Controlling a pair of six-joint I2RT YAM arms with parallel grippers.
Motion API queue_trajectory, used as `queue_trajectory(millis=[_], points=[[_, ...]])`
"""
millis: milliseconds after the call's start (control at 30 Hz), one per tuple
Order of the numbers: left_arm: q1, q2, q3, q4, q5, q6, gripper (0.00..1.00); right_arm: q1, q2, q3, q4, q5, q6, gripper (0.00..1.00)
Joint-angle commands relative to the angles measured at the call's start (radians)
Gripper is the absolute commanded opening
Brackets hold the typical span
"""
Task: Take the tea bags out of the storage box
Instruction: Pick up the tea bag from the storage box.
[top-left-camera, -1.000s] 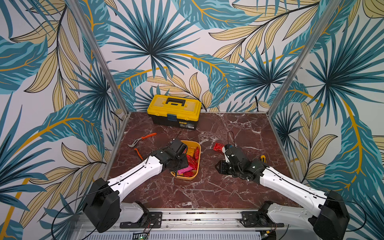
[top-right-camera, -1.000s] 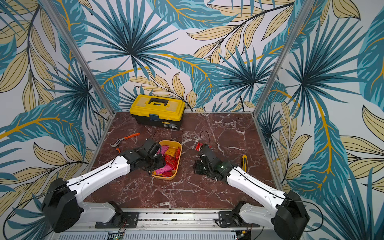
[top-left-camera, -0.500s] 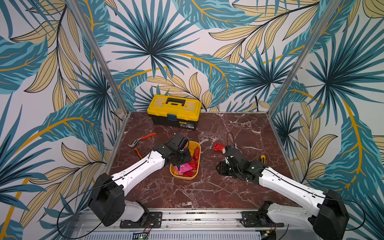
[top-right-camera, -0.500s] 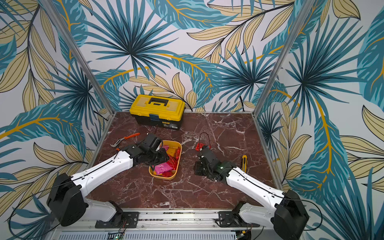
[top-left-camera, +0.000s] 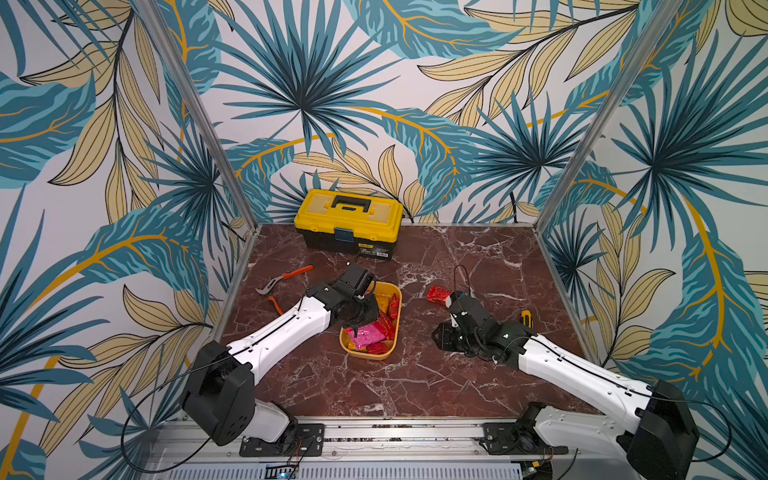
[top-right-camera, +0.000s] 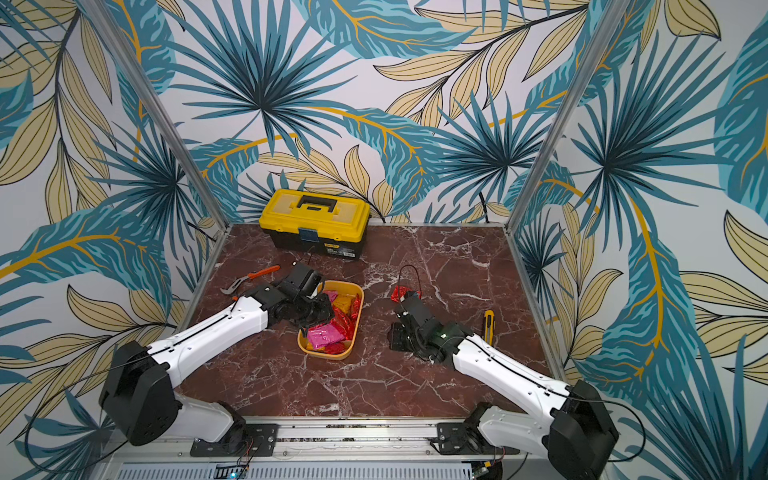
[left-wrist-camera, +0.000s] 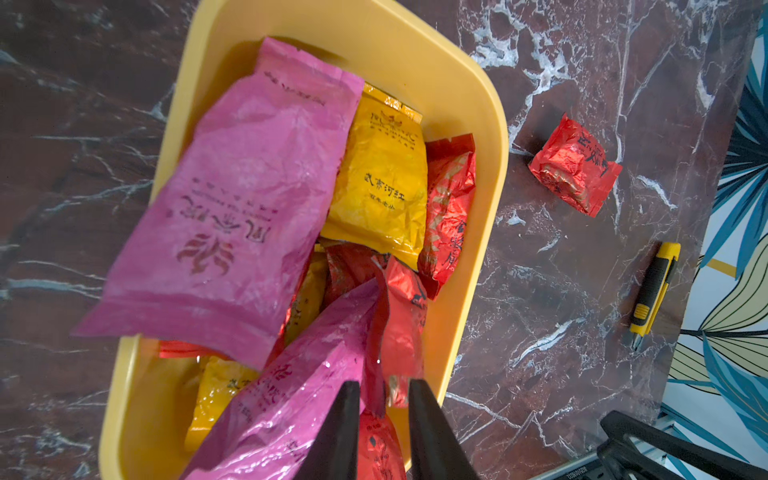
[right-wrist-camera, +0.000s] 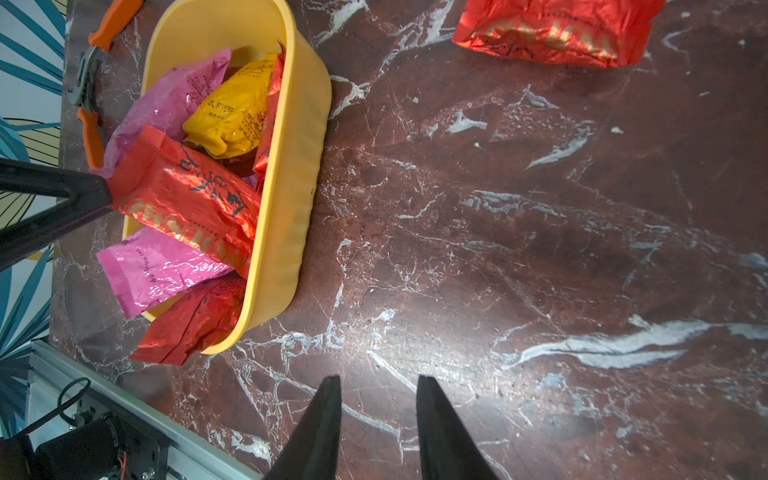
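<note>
Pinching the crimped end of a shiny red foil tea sachet (left-wrist-camera: 401, 332) in my left gripper (left-wrist-camera: 383, 382), its jaws narrow, I am inside the shallow yellow-orange plastic storage box (left-wrist-camera: 490, 174), where the other tea bags (left-wrist-camera: 376, 183) lie heaped. My right gripper (right-wrist-camera: 378, 378) hangs part-open and empty over the dark red marble table (right-wrist-camera: 540, 228). So thin a bite on slick foil may slip on lifting, and the large magenta-pink sachet (left-wrist-camera: 299, 399) leaning against it could snag.
</note>
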Motion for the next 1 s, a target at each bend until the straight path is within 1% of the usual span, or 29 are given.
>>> queue_trajectory(millis=[0, 167, 267, 400, 500, 667, 833, 967], points=[[0.01, 0.015, 0.059, -0.013, -0.006, 0.022, 0.25, 0.005, -0.021, -0.015, -0.013, 0.019, 0.01, 0.36], [0.01, 0.037, 0.061, -0.008, 0.008, 0.023, 0.23, 0.005, -0.027, -0.017, -0.014, 0.021, 0.009, 0.36], [0.009, 0.043, 0.062, 0.001, 0.011, 0.02, 0.19, 0.005, -0.029, -0.016, -0.014, 0.021, 0.008, 0.36], [0.009, 0.057, 0.071, 0.003, 0.016, 0.019, 0.17, 0.005, -0.031, -0.018, -0.017, 0.021, 0.007, 0.36], [0.009, 0.061, 0.075, -0.001, 0.016, 0.02, 0.13, 0.005, -0.036, -0.021, -0.019, 0.022, 0.008, 0.36], [0.009, 0.054, 0.08, -0.016, 0.012, 0.017, 0.01, 0.005, -0.049, -0.019, -0.026, 0.028, 0.005, 0.36], [0.009, 0.025, 0.112, -0.065, 0.001, 0.022, 0.0, 0.005, -0.063, -0.009, -0.039, 0.044, -0.005, 0.36], [0.011, -0.024, 0.148, -0.115, -0.005, 0.032, 0.0, 0.005, -0.077, 0.018, -0.071, 0.074, -0.021, 0.36]])
